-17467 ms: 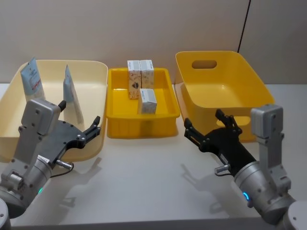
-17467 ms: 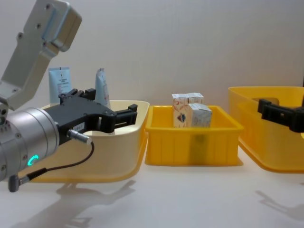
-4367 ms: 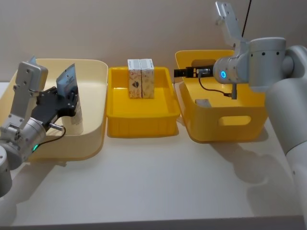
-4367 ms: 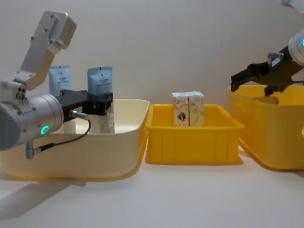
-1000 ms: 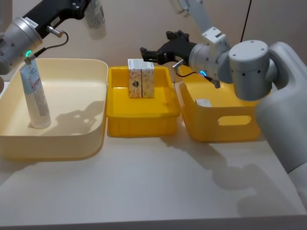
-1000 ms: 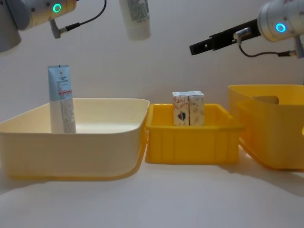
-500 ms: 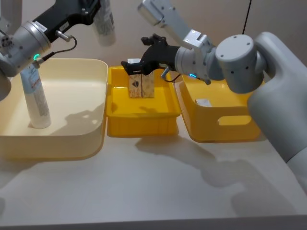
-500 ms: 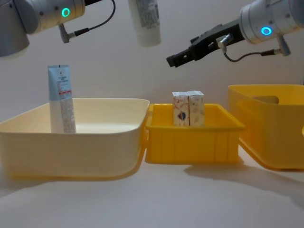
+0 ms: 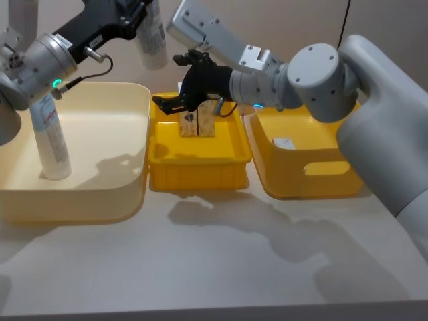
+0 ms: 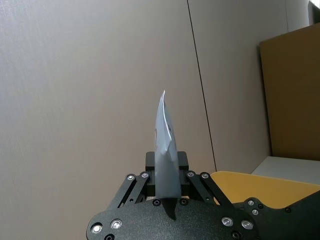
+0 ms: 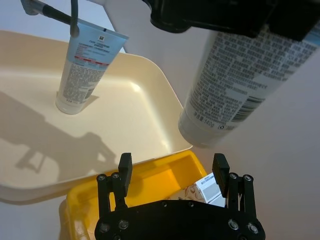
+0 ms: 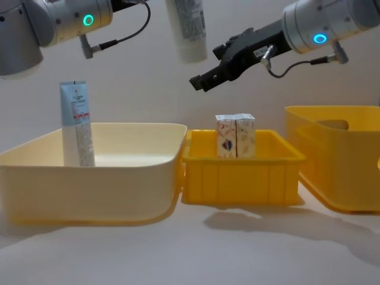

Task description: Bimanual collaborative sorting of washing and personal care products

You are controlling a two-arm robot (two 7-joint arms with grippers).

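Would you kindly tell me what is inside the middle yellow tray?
Two small patterned cartons stand side by side in the tray. From the head view, the open right end effector covers their tops.

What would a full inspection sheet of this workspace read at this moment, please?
Surface: pale table bearing a cream tub, a yellow tray and a yellow tub.
Job's things: standing tube upright in the cream tub; held tube high in the air, cap down; two cartons upright side by side in the tray; white carton lying in the yellow tub.
Clutter: nothing seen.
Grippers: left pincer shut on the held tube; right pincer open, in the air near that tube's cap.
Cables: left wrist cable and right wrist cable loop free.
Surroundings: plain wall behind.
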